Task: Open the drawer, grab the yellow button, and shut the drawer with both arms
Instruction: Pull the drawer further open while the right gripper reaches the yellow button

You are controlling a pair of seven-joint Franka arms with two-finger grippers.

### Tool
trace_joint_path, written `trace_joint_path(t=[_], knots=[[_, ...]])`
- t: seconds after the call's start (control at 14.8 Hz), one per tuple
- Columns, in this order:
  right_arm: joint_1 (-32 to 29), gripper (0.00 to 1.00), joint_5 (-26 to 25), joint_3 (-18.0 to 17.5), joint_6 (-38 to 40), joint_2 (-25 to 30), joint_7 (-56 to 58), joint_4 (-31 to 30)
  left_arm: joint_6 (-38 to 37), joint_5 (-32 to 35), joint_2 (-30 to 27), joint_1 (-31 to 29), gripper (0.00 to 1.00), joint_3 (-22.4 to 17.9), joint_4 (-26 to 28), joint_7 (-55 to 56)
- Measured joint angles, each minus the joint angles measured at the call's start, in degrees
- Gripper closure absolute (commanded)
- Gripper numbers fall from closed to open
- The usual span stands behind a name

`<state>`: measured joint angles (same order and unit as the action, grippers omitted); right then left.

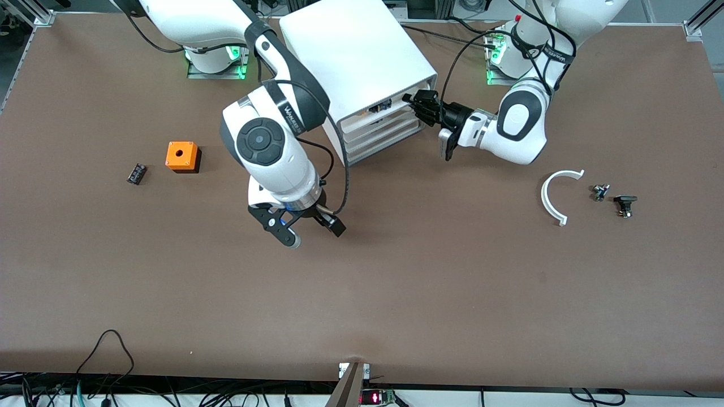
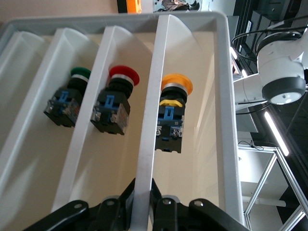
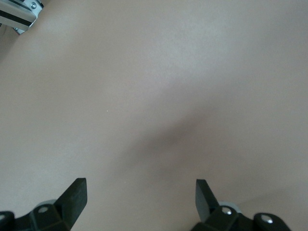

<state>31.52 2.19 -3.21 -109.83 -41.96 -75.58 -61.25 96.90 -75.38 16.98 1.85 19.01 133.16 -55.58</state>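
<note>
The white drawer cabinet (image 1: 356, 51) stands near the arms' bases, its top drawer (image 1: 378, 111) pulled out a little. My left gripper (image 1: 421, 107) is at that drawer's front. In the left wrist view the left gripper (image 2: 143, 186) is shut on the front edge of the top drawer's thin white tray. The button (image 2: 173, 113), orange-yellow cap on a black body with a blue bit, lies on that tray. My right gripper (image 1: 302, 226) is open and empty above bare table nearer the front camera than the cabinet; the right wrist view shows the right gripper (image 3: 141, 195) over plain brown table.
A red-capped button (image 2: 118, 98) and a green-capped button (image 2: 70, 96) lie in the drawers below. An orange cube (image 1: 181, 156) and a small black part (image 1: 136, 173) lie toward the right arm's end. A white curved piece (image 1: 557, 195) and two small parts (image 1: 600, 191) (image 1: 625, 204) lie toward the left arm's end.
</note>
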Motion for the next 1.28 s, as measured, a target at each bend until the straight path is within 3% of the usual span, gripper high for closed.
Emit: trace_joint_path(t=[0.47,0.81,1.15,1.21,1.28], knots=[[4.2,0.0,0.0,0.0,0.4,-0.2,-7.7,3.8,-0.4,6.5,4.6,-5.5,1.0,-0.2,-8.4,0.9],[8.1,0.0,0.0,0.0,0.4,-0.2,-16.4,4.7,-1.6,15.7,8.3,-10.8,1.0,-0.3,-18.9,5.7],[11.8,0.0,0.0,0.0,0.4,-0.2,-24.3,6.5,-2.9,17.2,11.9,-11.8,0.97,-0.3,-23.3,6.6],[12.6,0.0,0.0,0.0,0.4,-0.2,-25.9,6.8,-3.0,17.2,12.1,-11.9,0.61,-0.3,-23.5,6.6],[13.3,0.0,0.0,0.0,0.4,-0.2,-27.3,7.1,-3.0,17.2,12.3,-11.9,0.01,-0.3,-23.7,6.6]])
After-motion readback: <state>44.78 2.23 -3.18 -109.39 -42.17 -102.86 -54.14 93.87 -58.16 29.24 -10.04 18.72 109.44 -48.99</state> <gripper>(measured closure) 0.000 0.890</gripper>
